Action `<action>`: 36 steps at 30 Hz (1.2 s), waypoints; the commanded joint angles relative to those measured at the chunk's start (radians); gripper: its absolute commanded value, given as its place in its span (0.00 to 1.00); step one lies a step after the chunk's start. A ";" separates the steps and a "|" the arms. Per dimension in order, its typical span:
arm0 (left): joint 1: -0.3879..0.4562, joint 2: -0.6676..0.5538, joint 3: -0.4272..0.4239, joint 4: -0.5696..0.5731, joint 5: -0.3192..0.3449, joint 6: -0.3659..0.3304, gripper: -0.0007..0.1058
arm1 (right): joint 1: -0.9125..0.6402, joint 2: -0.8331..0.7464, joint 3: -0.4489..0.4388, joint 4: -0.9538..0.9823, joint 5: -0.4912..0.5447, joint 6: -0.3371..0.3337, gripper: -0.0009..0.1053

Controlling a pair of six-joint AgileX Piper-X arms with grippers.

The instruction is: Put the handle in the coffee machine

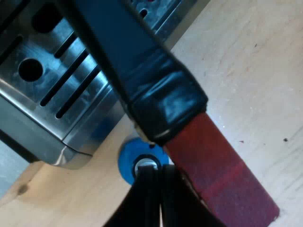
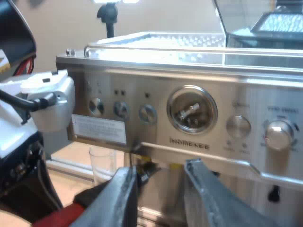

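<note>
handle [image 1: 156, 90]: dark, slanting low over the counter [image 1: 246, 61], crossing the corner of the drip tray [image 1: 52, 71]; its metal end is out of sight, so I cannot tell if it meets the machine
red end [image 1: 222, 179]: over bare counter, touching the left fingers; also seen low at the machine's front [image 2: 57, 220]
left fingers [image 1: 142, 203]: pressed together with only a thin slit between; handle lies across beside them, not in the slit
tamper [image 1: 127, 161]: blue, on counter just off the tray corner, half hidden by the fingers
right fingers [image 2: 124, 198]: spread apart, empty, facing the espresso machine [image 2: 189, 123] below its gauge
measuring glass [image 2: 102, 161]: on counter under the panel's end
</note>
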 commanded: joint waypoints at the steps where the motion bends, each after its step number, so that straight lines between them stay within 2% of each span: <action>1: -0.079 -0.006 0.002 0.014 0.191 -0.009 0.01 | 0.003 -0.062 -0.005 0.147 -0.004 0.053 0.27; 6: -0.134 -0.006 0.000 -0.020 0.156 -0.019 0.01 | 0.003 -0.139 -0.045 0.397 -0.059 0.130 0.27; 9: -0.156 -0.006 -0.001 -0.022 0.156 -0.018 0.01 | 0.003 -0.162 -0.080 0.523 -0.108 0.193 0.27; 10: -0.156 -0.006 -0.001 -0.022 0.156 -0.018 0.01 | 0.003 -0.171 -0.110 0.620 -0.153 0.231 0.27; 11: -0.187 -0.006 -0.003 -0.027 0.156 -0.009 0.01 | 0.003 -0.175 -0.128 0.673 -0.183 0.245 0.27; 14: -0.212 -0.006 -0.003 -0.042 0.154 0.004 0.01 | 0.003 -0.175 -0.176 0.802 -0.225 0.249 0.27; 18: -0.242 -0.006 -0.003 -0.059 0.153 0.004 0.01 | 0.001 -0.175 -0.204 0.827 -0.225 0.268 0.27; 23: -0.298 -0.006 -0.013 -0.076 0.156 0.084 0.01 | 0.001 -0.175 -0.230 0.827 -0.225 0.271 0.27; 26: -0.325 -0.006 -0.026 -0.093 0.150 0.106 0.01 | 0.001 -0.183 -0.230 0.827 -0.225 0.271 0.27; 30: -0.330 -0.006 -0.042 -0.122 0.144 0.110 0.01 | 0.001 -0.185 -0.230 0.837 -0.225 0.271 0.27; 32: -0.330 -0.006 -0.042 -0.123 0.108 0.114 0.01 | 0.001 -0.189 -0.230 0.839 -0.225 0.271 0.27; 36: -0.330 -0.006 -0.046 -0.107 0.107 0.119 0.01 | 0.001 -0.189 -0.230 0.839 -0.225 0.271 0.27</action>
